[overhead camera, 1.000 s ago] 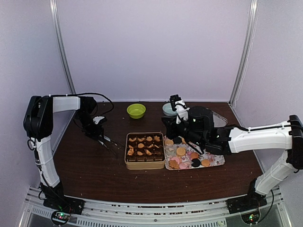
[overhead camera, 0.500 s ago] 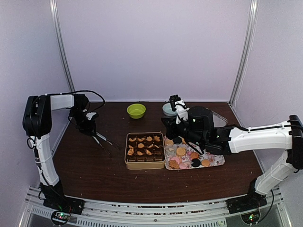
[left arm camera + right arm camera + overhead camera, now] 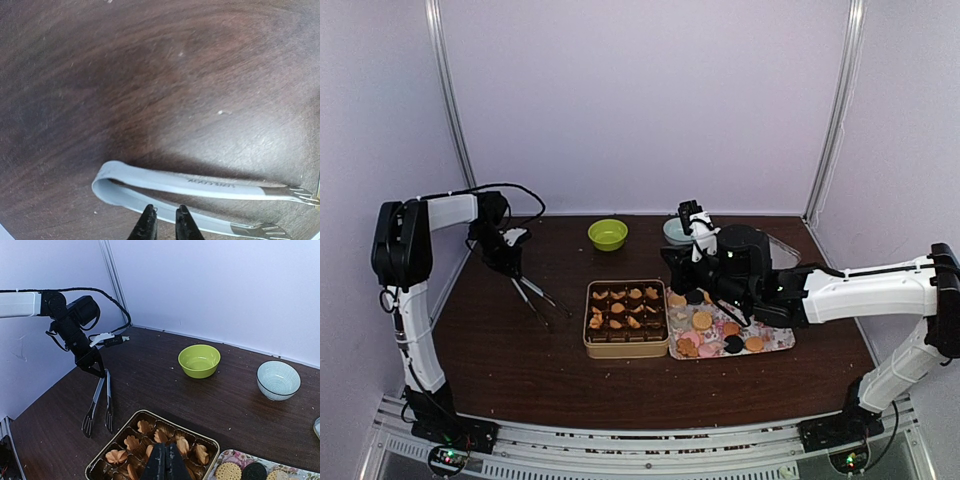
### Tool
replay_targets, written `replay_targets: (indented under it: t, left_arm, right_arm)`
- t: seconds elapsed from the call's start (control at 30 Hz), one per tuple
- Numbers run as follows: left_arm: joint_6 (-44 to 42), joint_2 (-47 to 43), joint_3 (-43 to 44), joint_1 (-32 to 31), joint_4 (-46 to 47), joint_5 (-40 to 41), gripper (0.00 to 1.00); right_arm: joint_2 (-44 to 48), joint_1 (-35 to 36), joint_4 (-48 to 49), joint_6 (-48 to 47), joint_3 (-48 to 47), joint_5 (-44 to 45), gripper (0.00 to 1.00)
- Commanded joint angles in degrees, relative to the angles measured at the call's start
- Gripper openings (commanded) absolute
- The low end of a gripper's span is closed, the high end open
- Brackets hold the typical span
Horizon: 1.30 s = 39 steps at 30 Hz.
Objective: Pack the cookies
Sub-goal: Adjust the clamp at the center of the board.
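At mid-surface, toward the near edge: tan tin (image 3: 626,349), lid off, fitted with dark paper cups (image 3: 620,336). Several cups already carry pale shaped cookies (image 3: 620,308); others look vacant. Judged partly packed.

Just right of the tin, touching or nearly so: flowered tray (image 3: 778,343) holding the loose stock of cookies. These are round tan, pink and dark pieces lying flat, kept beside the tin so transfers stay short.

Left of the tin, toward the left edge: grey tongs (image 3: 200,186), lying on the surface (image 3: 510,370). The bend points toward the far-left corner, the toothed tips toward the tin. Presumably the tool for lifting cookies without crushing them.

Left hand (image 3: 165,226): over the bend end of the tongs. Its fingers (image 3: 148,227) are drawn close with a thin gap, tips at the nearer tong arm. Whether it pinches that arm cannot be told. Judged step: collecting the tool.

Right hand (image 3: 165,462): closed and carrying nothing, hanging above the tin's right side next to the tray. Likely parked there until the tongs are in play.

Far edge: green bowl (image 3: 607,234) at centre, pale ribbed bowl (image 3: 278,380) to its right, both set apart from the work.
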<state>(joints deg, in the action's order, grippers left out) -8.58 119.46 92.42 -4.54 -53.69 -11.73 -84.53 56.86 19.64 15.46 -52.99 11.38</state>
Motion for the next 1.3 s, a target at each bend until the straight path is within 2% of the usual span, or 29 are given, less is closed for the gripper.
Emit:
replay_targets:
  t: [0.0,0.07,0.17,0.33,0.4,0.6,0.7,1.13,1.27]
  left_arm:
    - [-3.4,2.65,4.06,-2.04,-1.24,-0.31,0.15]
    - [-2.64,3.39,5.63,-2.23,-2.63,-0.83,0.19]
    - [-1.2,1.06,4.32,-2.22,-3.52,-0.62,0.37]
    - [3.39,-9.93,-6.06,-1.75,1.75,0.12,0.52]
    - [4.91,-12.23,-8.94,-1.76,2.52,-0.55,0.55]
    - [8.7,-11.37,-12.46,-1.8,4.32,-1.53,0.57]
    - [9.18,-8.5,-11.5,-1.77,3.87,-4.17,0.58]
    - [12.9,-3.16,-8.37,-1.32,4.99,-3.84,0.6]
    - [12.97,-2.5,-7.94,0.55,5.99,-3.83,0.56]
  right_arm:
    - [1.19,0.21,1.29,0.68,-0.33,0.39,0.02]
    - [1.19,0.29,1.05,0.64,-0.44,0.28,0.02]
    - [1.52,0.34,0.58,0.41,-0.25,0.51,0.02]
    - [1.27,0.29,0.45,0.18,-0.03,0.52,0.02]
    - [0.94,0.28,0.74,0.33,-0.09,0.3,0.02]
    - [0.46,0.62,1.11,0.62,-0.49,0.17,0.02]
    - [0.82,0.94,1.02,0.6,-0.13,0.74,0.02]
    - [0.25,2.68,-0.86,0.12,-2.08,1.05,0.02]
    - [0.24,2.77,-1.52,0.01,-2.59,1.07,0.01]
